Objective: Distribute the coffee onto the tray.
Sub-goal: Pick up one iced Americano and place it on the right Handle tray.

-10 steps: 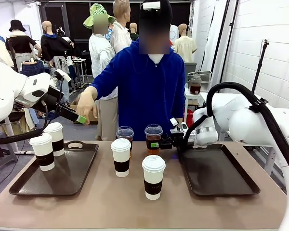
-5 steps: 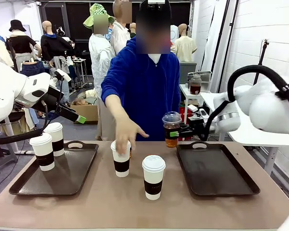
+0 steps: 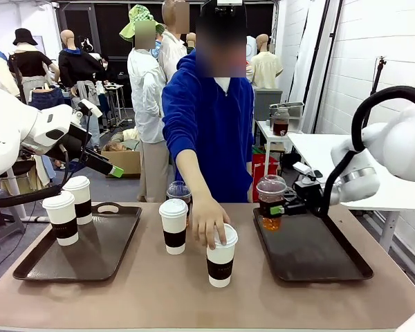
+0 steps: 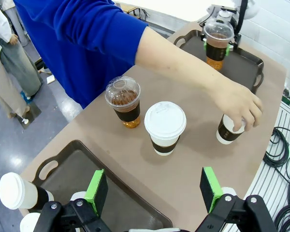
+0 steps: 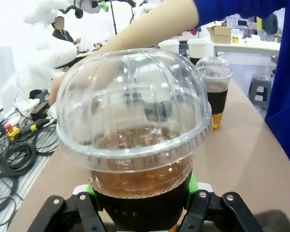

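Clear plastic cup with a domed lid, brown drink and a dark sleeve stands upright in the right gripper, whose green-padded jaws are clamped on the sleeve from both sides. The landmark here is the dark brown rectangular tray on the robot's right. The cup hangs over its far-left corner, just inside the rim. Whether the base touches the tray floor cannot be told, though it looks slightly above it.

The step in hand, as I judge it, is setting this cup down. To do it well, carry the cup a little deeper over the tray so the base clears the raised rim. Hold it upright so the drink does not slosh, and lower it straight until the base rests flat. Only then part the jaws, and draw back along the line of the fingers without brushing the sleeve. Placing it toward the tray's far side would leave bare floor for more cups.

Left of the tray, on the tan table, the person's hand rests on the lid of a white paper cup with a dark sleeve. A second white paper cup and a second clear lidded cup stand farther left. Well left of the tray, a second dark tray carries two white sleeved cups, and the left gripper hovers up there too, jaws spread and empty.
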`<state>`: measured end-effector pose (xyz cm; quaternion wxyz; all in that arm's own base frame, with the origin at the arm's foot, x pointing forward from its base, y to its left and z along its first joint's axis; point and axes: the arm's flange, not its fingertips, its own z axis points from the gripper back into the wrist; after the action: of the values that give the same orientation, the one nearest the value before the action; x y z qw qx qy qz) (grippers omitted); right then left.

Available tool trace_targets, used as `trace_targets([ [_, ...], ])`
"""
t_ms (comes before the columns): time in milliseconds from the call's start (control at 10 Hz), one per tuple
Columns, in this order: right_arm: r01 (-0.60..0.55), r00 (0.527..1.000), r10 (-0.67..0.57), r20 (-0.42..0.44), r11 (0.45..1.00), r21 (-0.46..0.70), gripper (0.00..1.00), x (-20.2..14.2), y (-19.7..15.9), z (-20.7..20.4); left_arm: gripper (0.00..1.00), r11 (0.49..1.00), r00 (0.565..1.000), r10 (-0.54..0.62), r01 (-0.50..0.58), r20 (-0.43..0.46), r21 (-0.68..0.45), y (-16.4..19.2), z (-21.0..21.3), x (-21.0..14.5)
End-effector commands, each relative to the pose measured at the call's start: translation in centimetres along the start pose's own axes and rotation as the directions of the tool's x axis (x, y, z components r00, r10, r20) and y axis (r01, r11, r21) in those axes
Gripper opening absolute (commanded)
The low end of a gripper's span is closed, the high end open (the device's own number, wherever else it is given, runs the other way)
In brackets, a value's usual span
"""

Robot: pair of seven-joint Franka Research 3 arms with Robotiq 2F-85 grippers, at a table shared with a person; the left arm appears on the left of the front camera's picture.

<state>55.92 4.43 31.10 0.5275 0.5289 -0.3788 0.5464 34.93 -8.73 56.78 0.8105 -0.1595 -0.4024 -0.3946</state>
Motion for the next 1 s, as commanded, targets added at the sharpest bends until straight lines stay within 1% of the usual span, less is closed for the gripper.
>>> trace_targets([
  [0,-0.024,0.999,0.025,0.027,0.999,-0.040,0.72,-0.8,2.6,1.0,1.00,1.000,1.000,0.004,-0.004,0.004,-0.005,0.1,0.0,-0.1],
  [200,-0.022,0.998,0.026,0.050,0.997,-0.069,0.72,-2.0,3.0,1.5,1.00,1.000,1.000,0.004,-0.004,0.004,-0.005,0.1,0.0,-0.1],
  [300,-0.025,0.998,0.028,0.063,0.999,-0.045,0.72,-1.9,2.3,0.9,1.00,1.000,1.000,0.004,-0.004,0.004,-0.005,0.1,0.0,-0.1],
  [400,0.004,1.000,-0.003,0.020,0.999,-0.046,0.72,-2.7,2.7,1.9,1.00,1.000,1.000,0.004,-0.004,0.004,-0.005,0.1,0.0,-0.1],
  [700,0.004,1.000,-0.003,0.020,0.999,-0.046,0.72,-2.7,2.7,1.9,1.00,1.000,1.000,0.004,-0.004,0.004,-0.005,0.1,0.0,-0.1],
  [800,0.009,1.000,-0.008,0.020,0.999,-0.048,0.72,-3.3,2.7,1.9,1.00,1.000,1.000,0.004,-0.004,0.004,-0.005,0.1,0.0,-0.1],
  [900,0.004,1.000,-0.003,0.025,0.999,-0.050,0.72,-3.2,3.2,1.7,1.00,1.000,1.000,0.004,-0.004,0.004,-0.005,0.1,0.0,-0.1],
])
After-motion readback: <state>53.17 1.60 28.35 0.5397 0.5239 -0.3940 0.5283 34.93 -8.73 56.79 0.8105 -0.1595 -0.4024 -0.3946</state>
